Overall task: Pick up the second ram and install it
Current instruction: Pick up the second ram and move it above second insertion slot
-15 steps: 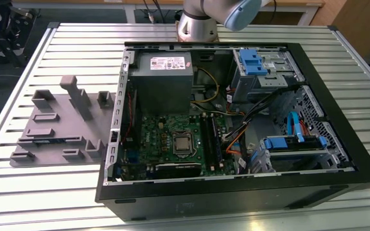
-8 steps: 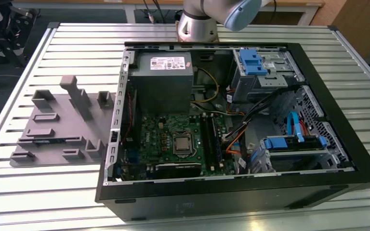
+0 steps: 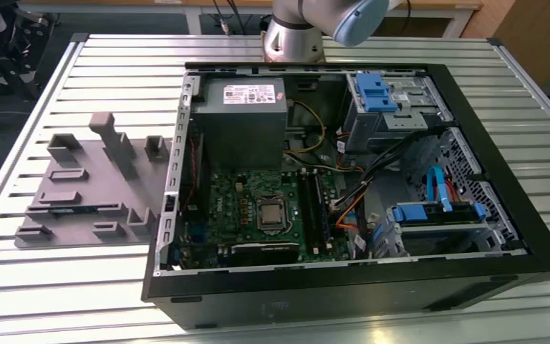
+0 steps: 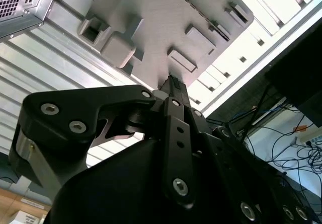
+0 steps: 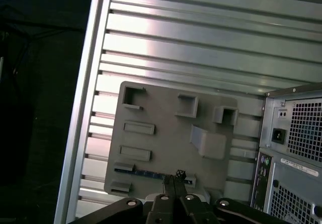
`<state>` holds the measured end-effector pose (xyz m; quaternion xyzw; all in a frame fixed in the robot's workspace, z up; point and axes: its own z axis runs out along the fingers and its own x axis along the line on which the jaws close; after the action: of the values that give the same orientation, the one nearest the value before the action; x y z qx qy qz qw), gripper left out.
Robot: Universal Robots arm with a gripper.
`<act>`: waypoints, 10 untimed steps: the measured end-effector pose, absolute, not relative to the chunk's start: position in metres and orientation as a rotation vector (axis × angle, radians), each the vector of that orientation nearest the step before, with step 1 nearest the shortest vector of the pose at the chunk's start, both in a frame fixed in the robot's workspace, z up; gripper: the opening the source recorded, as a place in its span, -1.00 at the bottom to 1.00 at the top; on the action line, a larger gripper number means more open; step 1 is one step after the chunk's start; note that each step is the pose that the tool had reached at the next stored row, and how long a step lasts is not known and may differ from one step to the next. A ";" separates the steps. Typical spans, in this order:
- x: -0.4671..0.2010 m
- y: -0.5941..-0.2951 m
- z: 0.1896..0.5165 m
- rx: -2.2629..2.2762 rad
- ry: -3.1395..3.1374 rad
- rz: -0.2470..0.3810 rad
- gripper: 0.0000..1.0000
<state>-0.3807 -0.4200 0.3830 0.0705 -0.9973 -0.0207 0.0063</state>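
Hovering over second ram (image 5: 146, 173) in grey holder (image 5: 166, 133), pincer (image 5: 174, 177) closed, empty. Clean grab prob. needs it centred, square w/ stick.

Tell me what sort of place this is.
Probably a robotics lab or test workshop: an open black desktop computer case lies on a slatted aluminium table, beside a grey moulded fixture plate, with a silver robot-arm base behind.

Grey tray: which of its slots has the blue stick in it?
The long narrow slot by the gripper in the first wrist view. The second ram lies in it; the other holders are plain grey.
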 end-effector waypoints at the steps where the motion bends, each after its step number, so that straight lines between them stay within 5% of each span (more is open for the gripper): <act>1: -0.381 -0.420 0.383 0.227 -3.120 -0.065 -0.79; 10: -0.381 -0.420 0.383 0.263 -3.117 -0.064 -0.79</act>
<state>-0.3807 -0.4200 0.3831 0.0842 -0.9962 -0.0206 0.0066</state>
